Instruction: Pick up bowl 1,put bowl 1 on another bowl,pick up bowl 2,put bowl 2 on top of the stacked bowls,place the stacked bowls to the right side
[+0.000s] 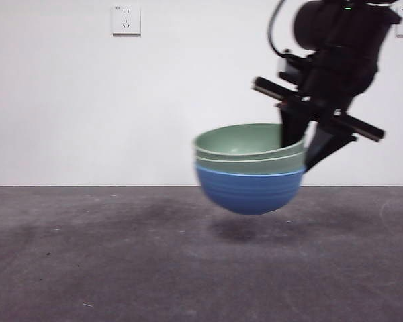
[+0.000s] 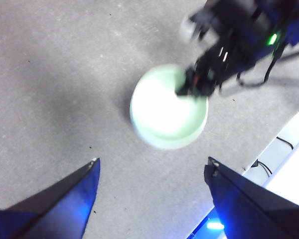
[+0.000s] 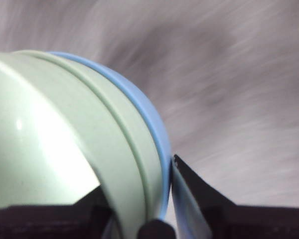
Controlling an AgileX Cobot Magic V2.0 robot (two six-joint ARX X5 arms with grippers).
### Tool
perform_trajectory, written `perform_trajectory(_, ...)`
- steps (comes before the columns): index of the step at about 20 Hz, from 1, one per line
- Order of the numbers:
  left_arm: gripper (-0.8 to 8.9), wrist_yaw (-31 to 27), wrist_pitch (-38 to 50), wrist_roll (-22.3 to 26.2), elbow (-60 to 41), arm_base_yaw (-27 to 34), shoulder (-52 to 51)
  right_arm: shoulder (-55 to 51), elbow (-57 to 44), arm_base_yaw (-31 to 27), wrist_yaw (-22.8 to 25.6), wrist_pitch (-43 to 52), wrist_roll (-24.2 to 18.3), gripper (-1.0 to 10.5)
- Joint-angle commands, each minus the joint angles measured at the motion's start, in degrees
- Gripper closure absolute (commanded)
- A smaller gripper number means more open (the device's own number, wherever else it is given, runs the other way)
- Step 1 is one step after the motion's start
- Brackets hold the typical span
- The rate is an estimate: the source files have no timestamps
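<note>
The right pincer (image 1: pixel 302 151) is clamped on the rim of the stacked bowls (image 1: pixel 250 168), one jaw inside the top pale green bowl (image 1: pixel 245 139), the other outside against the blue bowl (image 1: pixel 250 191). The stack hangs just beside the pincer, slightly tilted, clear above the grey table (image 1: pixel 121 261). To finish well, carry it level toward the right side, lower until the blue base rests flat, then release; a one-sided rim grip could let the stack swing. The left pincer (image 2: pixel 152 172) waits high overhead, jaws apart.
</note>
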Motion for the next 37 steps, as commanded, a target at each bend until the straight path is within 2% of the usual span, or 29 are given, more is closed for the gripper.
perform_trajectory(1, 4.60, 0.2, -2.5, 0.7, -0.1, -0.2, 0.0, 0.2, -0.2, -4.5, 0.1, 0.4, -1.1, 9.6)
perform_trajectory(5, 4.60, 0.2, -2.4, 0.7, -0.1, -0.2, 0.0, 0.3, -0.2, -11.4, 0.2, 3.1, -1.1, 9.6)
perform_trajectory(10, 4.60, 0.6, -2.4, 0.7, -0.1, -0.2, 0.0, 4.2, -0.2, -15.6, 0.2, 3.2, -2.2, 9.6)
perform_trajectory(18, 4.60, 0.6, -2.4, 0.0, -0.1, -0.2, 0.0, 7.5, -0.2, -16.9, 0.3, 2.8, -4.4, 9.6)
perform_trajectory(19, 4.60, 0.6, -2.4, 0.0, -0.1, -0.2, 0.0, 7.5, -0.2, -16.9, 0.3, 2.8, -4.7, 9.2)
perform_trajectory(22, 4.60, 0.6, -2.4, 0.0, -0.1, -0.2, 0.0, 7.5, -0.2, -16.9, 0.3, 2.8, -5.0, 7.0)
perform_trajectory(23, 4.60, 0.6, -2.4, 0.0, -0.1, -0.2, 0.0, 7.5, -0.2, -16.9, 0.2, 2.8, -5.2, 6.9)
perform_trajectory(30, 4.60, 0.6, -2.4, 0.0, -0.1, -0.2, 0.0, 6.3, -0.2, -17.0, -0.3, 3.7, -5.6, 6.8)
perform_trajectory(34, 4.60, 0.6, -2.4, 0.3, -0.1, -0.2, 0.0, -0.2, -0.2, -17.7, -0.2, 1.7, -7.0, 6.8)
perform_trajectory(37, 4.63, 0.6, -2.4, 1.8, -0.1, -0.2, 0.0, -6.9, -0.2, -18.1, 0.0, -3.2, -8.6, 6.9)
